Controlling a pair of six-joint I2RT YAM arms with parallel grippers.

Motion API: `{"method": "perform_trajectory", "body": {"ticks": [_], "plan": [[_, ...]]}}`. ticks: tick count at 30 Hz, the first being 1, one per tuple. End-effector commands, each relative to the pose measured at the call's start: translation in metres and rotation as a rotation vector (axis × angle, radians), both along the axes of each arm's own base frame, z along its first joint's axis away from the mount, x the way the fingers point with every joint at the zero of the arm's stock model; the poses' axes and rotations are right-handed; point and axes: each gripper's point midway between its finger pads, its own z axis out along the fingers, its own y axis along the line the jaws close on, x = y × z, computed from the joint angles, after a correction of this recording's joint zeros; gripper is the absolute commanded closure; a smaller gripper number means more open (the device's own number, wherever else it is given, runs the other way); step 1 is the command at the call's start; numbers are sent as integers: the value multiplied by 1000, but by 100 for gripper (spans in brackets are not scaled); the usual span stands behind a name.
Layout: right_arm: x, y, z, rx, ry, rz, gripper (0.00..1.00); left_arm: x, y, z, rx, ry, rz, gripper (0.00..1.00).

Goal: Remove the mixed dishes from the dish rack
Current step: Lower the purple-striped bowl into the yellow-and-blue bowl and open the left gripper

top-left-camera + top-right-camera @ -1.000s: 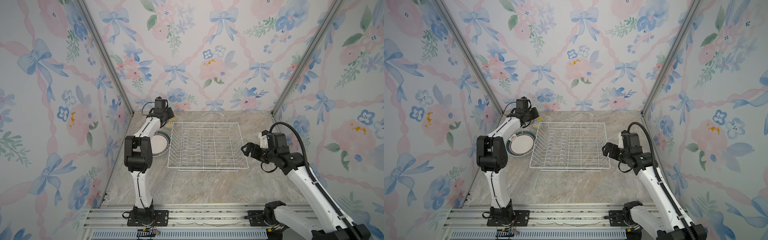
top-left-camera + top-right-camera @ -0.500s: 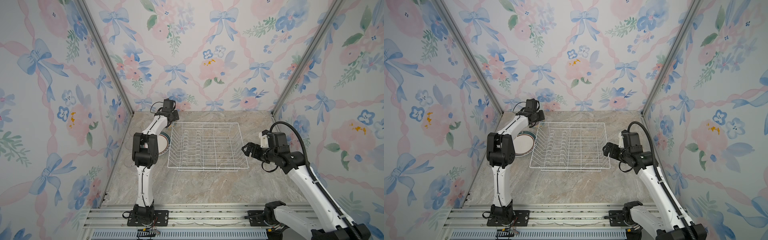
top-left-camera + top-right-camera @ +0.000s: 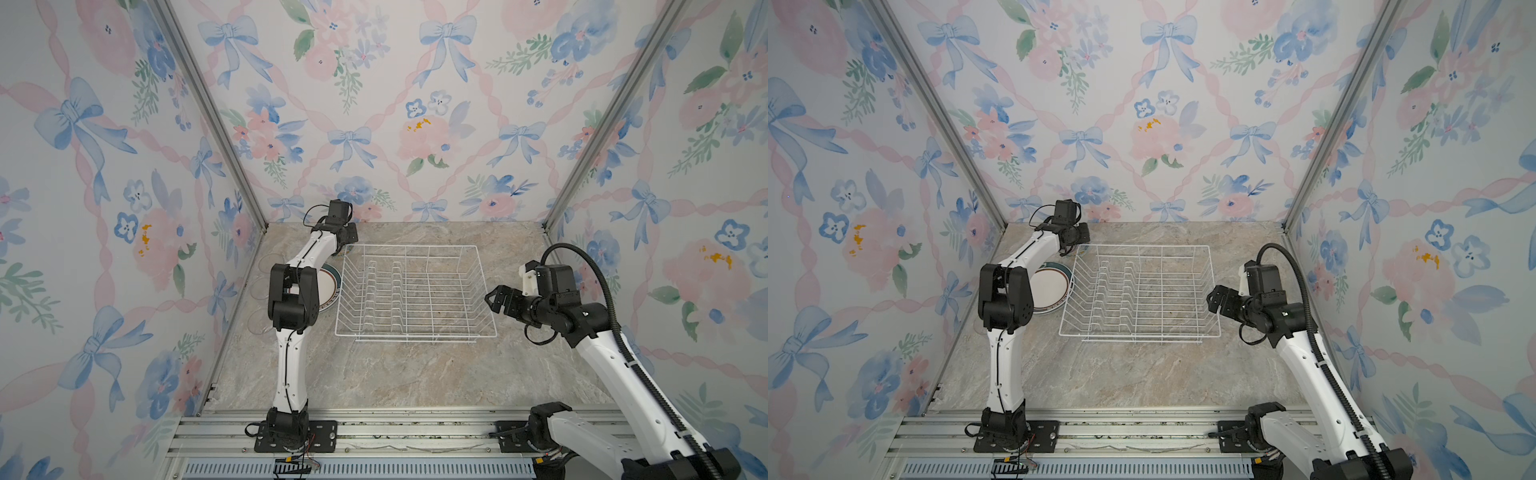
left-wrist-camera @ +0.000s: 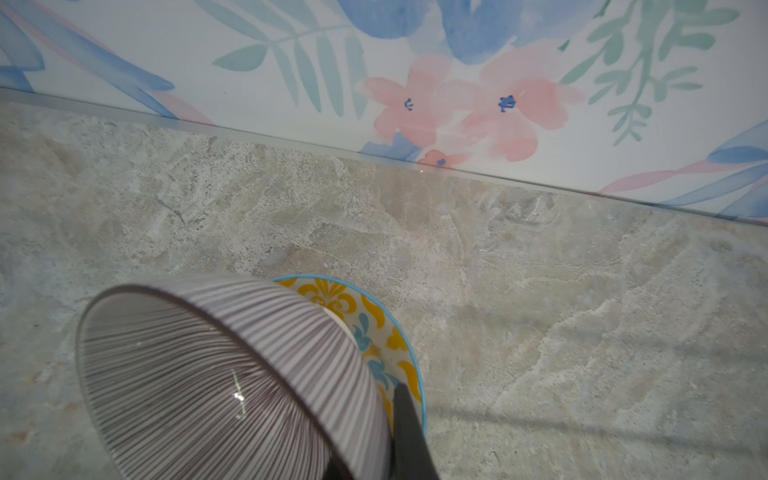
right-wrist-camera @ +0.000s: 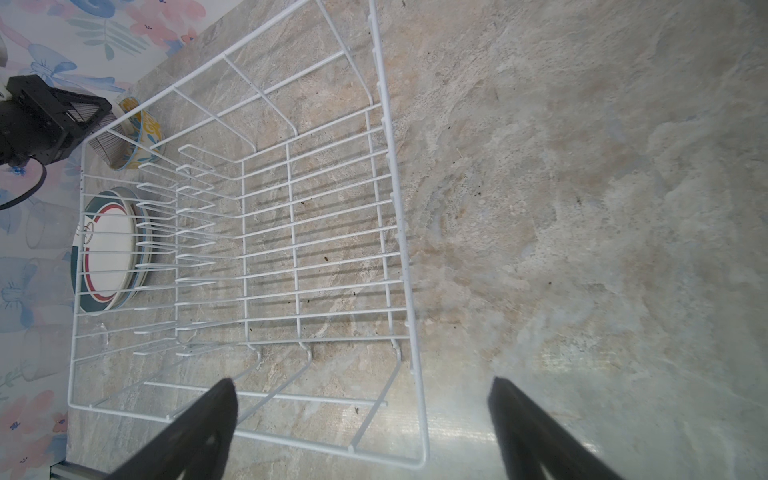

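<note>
My left gripper (image 4: 386,399) is shut on the rim of the purplish striped bowl (image 4: 232,382), with one dark finger (image 4: 409,436) outside the rim. The bowl hangs tilted just over the yellow-blue patterned bowl (image 4: 374,328), which sits on the table by the back wall. In both top views this gripper (image 3: 348,239) (image 3: 1081,237) is at the far left corner of the dish rack (image 3: 415,334) (image 3: 1142,332), which holds nothing. My right gripper (image 3: 492,299) (image 5: 361,399) is open at the rack's right side, empty.
A stack of plates, topped by a teal-brown rimmed one (image 3: 328,286) (image 5: 108,249), lies left of the rack. Clear glass cups (image 3: 266,262) (image 3: 257,322) stand along the left wall. The back wall is close behind the bowls.
My left arm has swung right and lowered slightly, keeping the striped bowl by the rack's far left corner. The right arm has not moved.
</note>
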Motion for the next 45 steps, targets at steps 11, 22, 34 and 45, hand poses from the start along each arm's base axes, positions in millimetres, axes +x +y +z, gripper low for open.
{"method": "perform_trajectory", "body": {"ticks": [11,22,34,45], "plan": [[-3,-8,8,-23,-8,-13,3,6,-9,-2,30,-14,-32,100],[-4,-11,9,-27,-9,-16,3,2,-10,-11,35,6,-35,88],[-3,-14,10,-31,-4,-26,3,0,-10,-22,43,25,-35,82],[-3,-14,9,-30,3,-26,3,-2,-13,-26,28,36,-43,80]]}}
